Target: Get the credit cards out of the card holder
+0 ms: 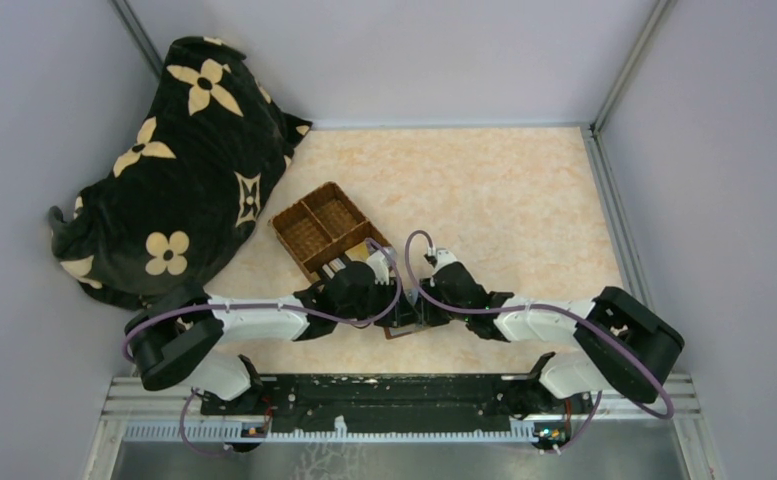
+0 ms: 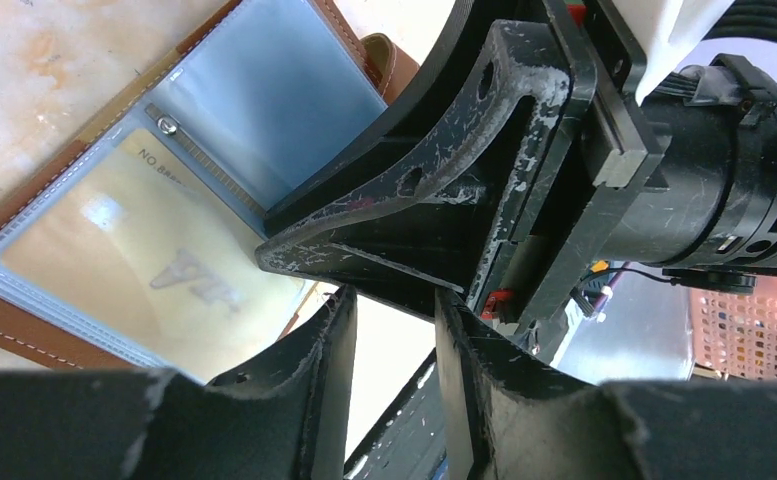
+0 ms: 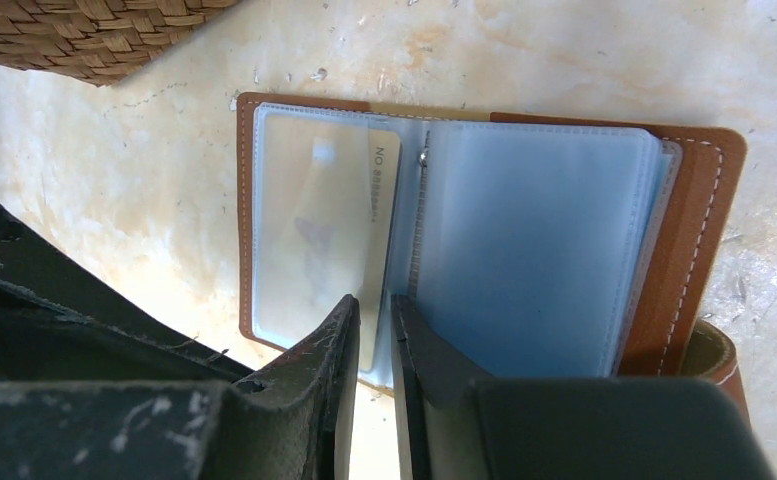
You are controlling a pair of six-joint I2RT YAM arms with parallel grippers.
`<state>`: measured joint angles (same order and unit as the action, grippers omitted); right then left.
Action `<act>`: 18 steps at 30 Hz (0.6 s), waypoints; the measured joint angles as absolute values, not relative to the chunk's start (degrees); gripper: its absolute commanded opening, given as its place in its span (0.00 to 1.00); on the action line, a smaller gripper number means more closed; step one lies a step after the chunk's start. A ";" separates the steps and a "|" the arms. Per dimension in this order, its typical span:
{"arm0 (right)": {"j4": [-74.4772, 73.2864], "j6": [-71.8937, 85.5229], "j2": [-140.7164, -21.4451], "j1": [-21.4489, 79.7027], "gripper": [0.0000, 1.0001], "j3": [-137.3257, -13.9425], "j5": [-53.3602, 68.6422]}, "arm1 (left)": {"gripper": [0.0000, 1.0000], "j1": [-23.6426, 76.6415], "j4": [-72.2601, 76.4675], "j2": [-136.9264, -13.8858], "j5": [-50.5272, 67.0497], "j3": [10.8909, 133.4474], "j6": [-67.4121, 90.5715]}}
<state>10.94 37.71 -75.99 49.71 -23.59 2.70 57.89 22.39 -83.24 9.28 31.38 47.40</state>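
Far left I count one black flowered blanket (image 1: 174,160), then one wicker basket (image 1: 302,200) on the counter (image 1: 504,200). Just near of the basket lies one card holder (image 3: 484,240), open flat. I can see one gold-tan card (image 3: 314,230) in a clear sleeve; the facing sleeve looks grey-blue. My left gripper (image 2: 394,295) sits just beside the holder, fingers a little apart, nothing between them. My right gripper (image 3: 374,305) sits at the edge of the carded sleeve, fingers almost together. Whether they pinch it I cannot tell.
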 measured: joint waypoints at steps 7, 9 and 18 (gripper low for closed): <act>10.52 37.74 -75.11 49.71 0.30 -23.27 2.63 | 0.45 57.89 21.56 -82.78 8.80 31.38 47.33; 9.08 37.74 -73.87 49.71 0.31 -23.29 2.28 | 0.44 57.93 20.49 -81.41 7.94 31.27 47.33; 1.74 36.64 -68.69 49.74 0.04 -23.66 -0.51 | 0.25 57.49 19.46 -76.29 4.27 29.17 47.79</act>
<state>1.74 36.64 -68.69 49.74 -23.66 -0.51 57.49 19.46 -76.29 4.27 29.17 47.79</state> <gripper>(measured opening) 0.181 0.307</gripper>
